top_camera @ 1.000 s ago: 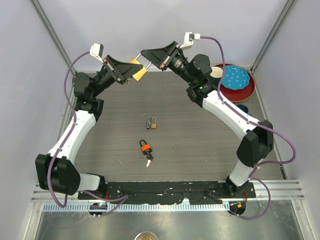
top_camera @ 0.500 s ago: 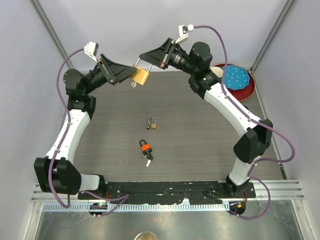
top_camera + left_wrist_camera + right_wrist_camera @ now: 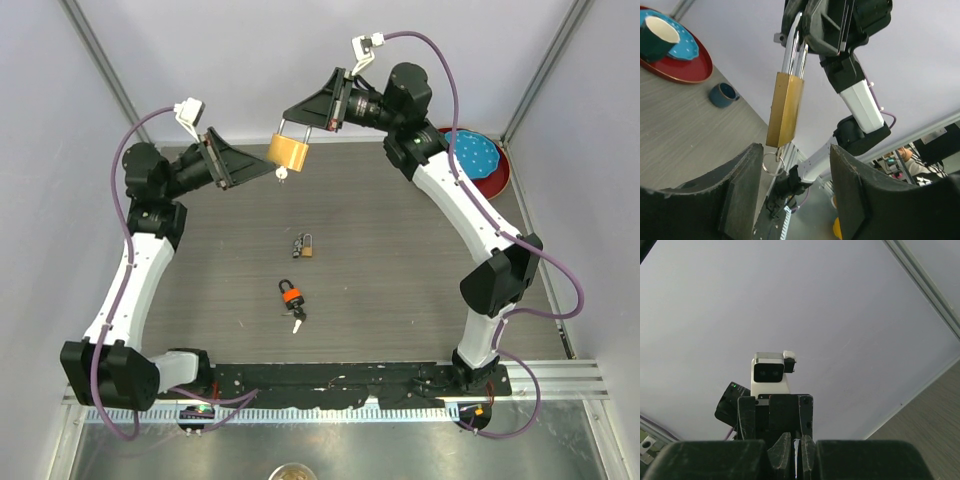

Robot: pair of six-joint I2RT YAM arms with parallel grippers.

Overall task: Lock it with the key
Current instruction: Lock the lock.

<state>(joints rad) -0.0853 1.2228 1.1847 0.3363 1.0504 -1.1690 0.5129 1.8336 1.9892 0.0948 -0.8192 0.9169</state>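
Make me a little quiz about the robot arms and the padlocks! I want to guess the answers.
1. True or false: the right gripper holds the brass padlock up in the air by its metal loop.
2. How many padlocks lie on the table? A) one B) two C) four
3. Fill the gap: the left gripper is ___, with one finger on each side of the key ring.

Key
1. True.
2. B: the small padlock and the orange padlock.
3. Open.
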